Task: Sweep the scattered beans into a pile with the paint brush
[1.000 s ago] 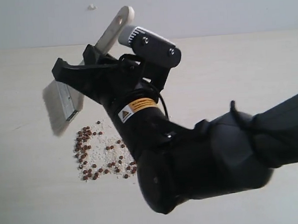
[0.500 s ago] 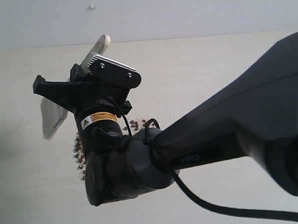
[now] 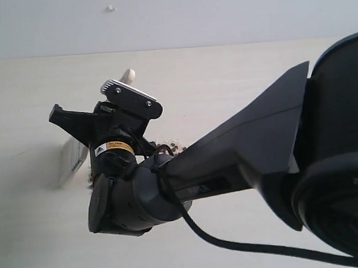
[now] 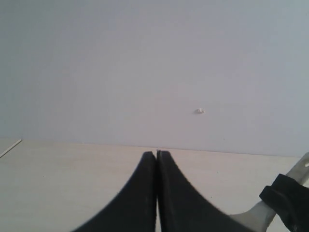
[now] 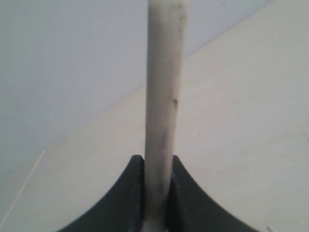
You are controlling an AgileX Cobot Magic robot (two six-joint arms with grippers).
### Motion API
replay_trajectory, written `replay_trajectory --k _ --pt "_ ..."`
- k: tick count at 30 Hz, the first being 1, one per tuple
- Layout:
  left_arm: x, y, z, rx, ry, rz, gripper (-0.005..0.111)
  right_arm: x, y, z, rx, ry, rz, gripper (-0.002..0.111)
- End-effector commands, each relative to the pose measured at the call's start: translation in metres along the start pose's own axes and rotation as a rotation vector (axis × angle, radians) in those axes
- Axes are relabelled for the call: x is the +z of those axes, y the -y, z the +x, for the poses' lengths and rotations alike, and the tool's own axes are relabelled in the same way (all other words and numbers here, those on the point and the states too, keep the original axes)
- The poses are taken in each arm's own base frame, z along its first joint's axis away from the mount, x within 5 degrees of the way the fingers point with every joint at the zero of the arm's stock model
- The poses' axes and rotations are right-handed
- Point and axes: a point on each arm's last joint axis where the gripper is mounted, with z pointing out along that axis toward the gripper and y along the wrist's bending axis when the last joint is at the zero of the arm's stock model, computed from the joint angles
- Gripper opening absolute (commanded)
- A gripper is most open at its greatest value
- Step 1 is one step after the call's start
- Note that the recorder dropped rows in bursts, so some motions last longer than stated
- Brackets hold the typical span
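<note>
We are pinching the paint brush (image 5: 161, 87) handle between our right gripper (image 5: 158, 163) jaws, bristles lowered at nine o'clock of the beans (image 3: 168, 148), likely for sweeping inward. Our left gripper (image 4: 157, 157) is idling, pressed together.

**One grips, one idles**

The right gripper (image 5: 158, 163) has both jaws clamped on the paint brush (image 5: 161, 87) handle, fingers flat against its sides. In the exterior view the right arm (image 3: 246, 148) reaches in from the brush's right, wrist bent low. The left gripper (image 4: 157, 155) hangs clear of the brush, jaws pressed together, empty.
</note>
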Motion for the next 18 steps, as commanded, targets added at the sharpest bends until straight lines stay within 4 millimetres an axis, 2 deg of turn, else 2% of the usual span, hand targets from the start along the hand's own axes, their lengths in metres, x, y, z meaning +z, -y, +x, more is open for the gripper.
replay_trajectory --k 1,5,8,9,16,18 --pt "0.000 -0.001 0.001 -0.004 0.003 -0.007 0.000 0.009 0.004 -0.004 0.008 -0.043 0.026 0.000" --pt "0.000 -0.001 0.001 -0.004 0.003 -0.007 0.000 0.009 0.009 -0.007 -0.138 -0.015 0.078 0.000" --pt "0.000 -0.001 0.001 -0.004 0.003 -0.007 0.000 0.006 0.018 -0.011 -0.109 -0.015 0.204 0.000" --pt "0.000 -0.001 0.001 -0.004 0.003 -0.007 0.000 0.005 0.018 -0.013 -0.146 -0.020 0.226 0.000" --pt "0.000 -0.001 0.001 -0.004 0.003 -0.007 0.000 -0.006 0.000 -0.049 -0.357 0.081 0.274 0.000" --pt "0.000 -0.001 0.001 -0.004 0.003 -0.007 0.000 -0.008 -0.004 -0.056 -0.355 0.087 0.276 0.000"
